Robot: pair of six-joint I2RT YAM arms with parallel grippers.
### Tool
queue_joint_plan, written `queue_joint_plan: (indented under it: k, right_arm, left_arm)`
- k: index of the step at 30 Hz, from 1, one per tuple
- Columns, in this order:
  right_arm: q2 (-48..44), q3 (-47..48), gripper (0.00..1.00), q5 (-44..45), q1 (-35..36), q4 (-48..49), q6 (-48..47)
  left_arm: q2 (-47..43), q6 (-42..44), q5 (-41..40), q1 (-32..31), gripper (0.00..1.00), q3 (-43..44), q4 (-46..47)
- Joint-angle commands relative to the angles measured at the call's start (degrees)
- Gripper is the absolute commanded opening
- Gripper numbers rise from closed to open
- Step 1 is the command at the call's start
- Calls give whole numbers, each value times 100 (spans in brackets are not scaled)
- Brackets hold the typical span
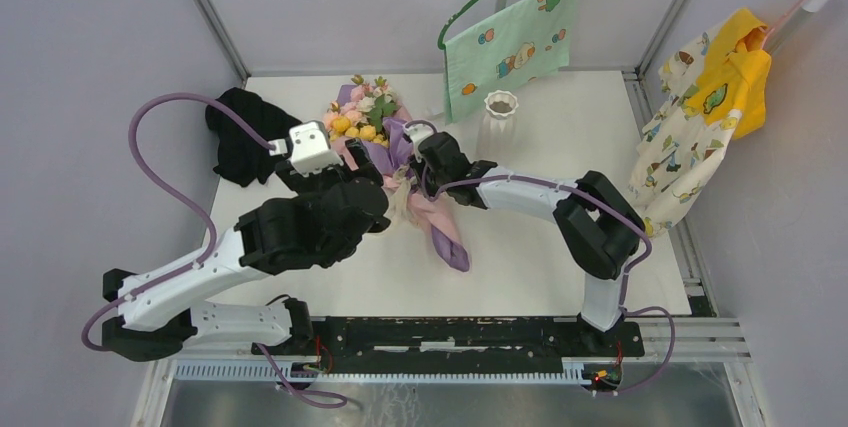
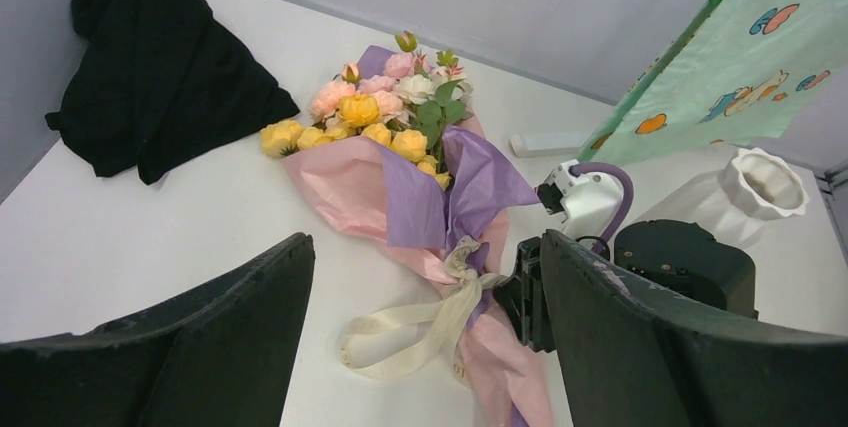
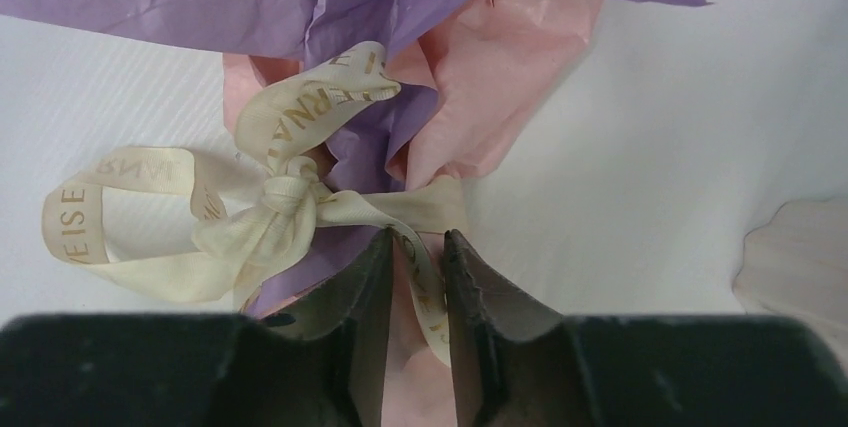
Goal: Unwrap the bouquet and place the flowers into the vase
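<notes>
- Right gripper (image 3: 417,277): jaws stand narrow on either side of a tail of the ribbon (image 3: 280,197); whether they pinch it, I cannot tell.
- Left gripper (image 2: 425,247): spread wide, empty, over the bouquet's tied end.
- The bouquet (image 1: 385,147) lies on the table (image 1: 520,267), bow tied, fully wrapped.
- The vase (image 1: 500,112) stands just beyond, without flowers.
- Seemingly everything remains: untying, unwrapping, moving the flowers (image 2: 370,107).

Lab test cell, grey panels (image 1: 90,37), metal frame (image 1: 207,12)

Cream ribbon (image 3: 290,197) w/ partial gold letters: "ERNA", "EISE"; rest illegible.
</notes>
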Motion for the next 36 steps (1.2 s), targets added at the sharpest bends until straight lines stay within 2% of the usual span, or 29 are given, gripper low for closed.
queue_joint_plan:
  k: [1, 6, 9, 12, 16, 18, 26, 28, 33, 36]
  right_arm:
    - [-310, 4, 28, -21, -20, 191, 49]
    - [-833, -380, 13, -48, -19, 278, 221]
    - [-1101, -562, 0, -301, -18, 320, 341]
    - [-1405, -803, 0, -613, -13, 535, 443]
    - [-1797, -1135, 0, -830, -9, 693, 517]
    - [-1930, -1228, 0, -1049, -11, 735, 514]
    - [-2170, -1646, 0, -1572, -10, 992, 641]
    - [-2186, -1711, 0, -1591, -10, 1005, 635]
    - [-2254, -1827, 0, -1712, -9, 1078, 672]
    - [-2381, -1864, 0, -1777, -11, 1065, 682]
  left_arm:
    - [2, -492, -357, -1, 89, -57, -71]
    - [55, -852, -281, 194, 84, -268, -2]
    - [-12, -439, 413, 761, 81, -574, 720]
    - [-227, 378, 1763, 1638, 79, -1234, 2075]
    - [-132, 833, 3381, 2736, 76, -1608, 3056]
    - [16, 933, 4158, 3196, 75, -1715, 3554]
    - [1147, 709, 6769, 4276, 76, -2361, 5325]
    - [1472, 615, 7227, 4416, 75, -2581, 5856]
    - [2059, 591, 7432, 4444, 75, -2819, 6367]
    - [2421, 446, 7830, 4515, 75, -2881, 6718]
